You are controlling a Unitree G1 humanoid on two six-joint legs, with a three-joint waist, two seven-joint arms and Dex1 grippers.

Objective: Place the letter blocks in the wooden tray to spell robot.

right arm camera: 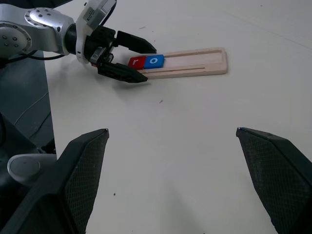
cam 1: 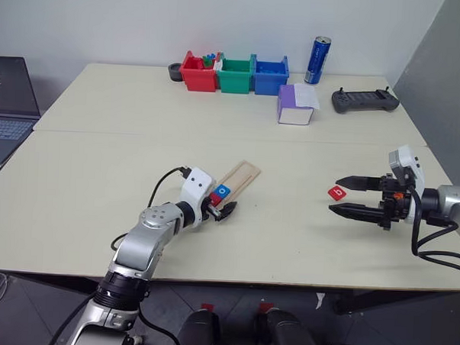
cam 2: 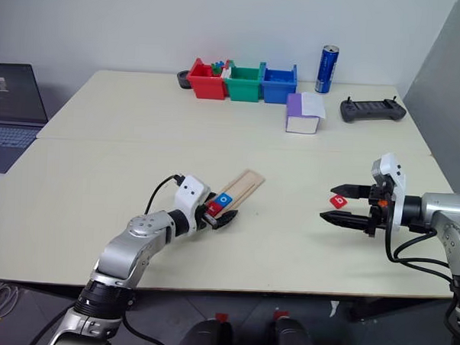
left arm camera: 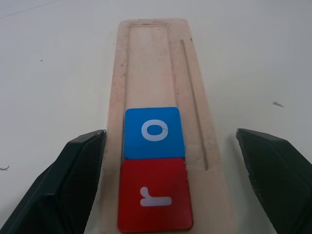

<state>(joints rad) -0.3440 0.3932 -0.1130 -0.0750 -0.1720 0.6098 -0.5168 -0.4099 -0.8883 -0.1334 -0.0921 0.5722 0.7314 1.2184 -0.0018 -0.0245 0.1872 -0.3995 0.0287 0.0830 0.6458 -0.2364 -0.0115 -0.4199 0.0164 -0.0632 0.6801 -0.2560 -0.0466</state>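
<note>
Pale bench [cam 1: 100,182] against a white wall carries the work area; a laptop [cam 1: 8,105] sits at its left edge, and a can [cam 1: 318,60], a handheld controller [cam 1: 364,100] and a purple-and-white box [cam 1: 296,105] sit toward the rear. Wooden tray [left arm camera: 161,58] lies diagonally near the bench centre. Its groove holds two letter blocks at the near end: a red "r" [left arm camera: 154,201] and, touching it, a blue "o" [left arm camera: 154,132]; the rest of the groove is bare. Left claw [cam 1: 219,211] is spread wide, one finger on each side of the tray's near end, gripping nothing. Right claw [cam 1: 355,196] is also spread and empty, hovering on the right side of the bench, well apart from the tray. A red tile [cam 1: 336,193] lies on the bench just beside its fingertips; the letter looks like a "b" but is too small to confirm. Judged step: two of five letters are seated, and the third is next. The next move calls for the right claw to descend, pinch the red tile, carry it to the tray and seat it against the "o". Red bin [cam 1: 198,72], green bin [cam 1: 235,75] and blue bin [cam 1: 271,76] stand in a row at the rear; small coloured pieces show in the red one, and the other contents cannot be made out.
</note>
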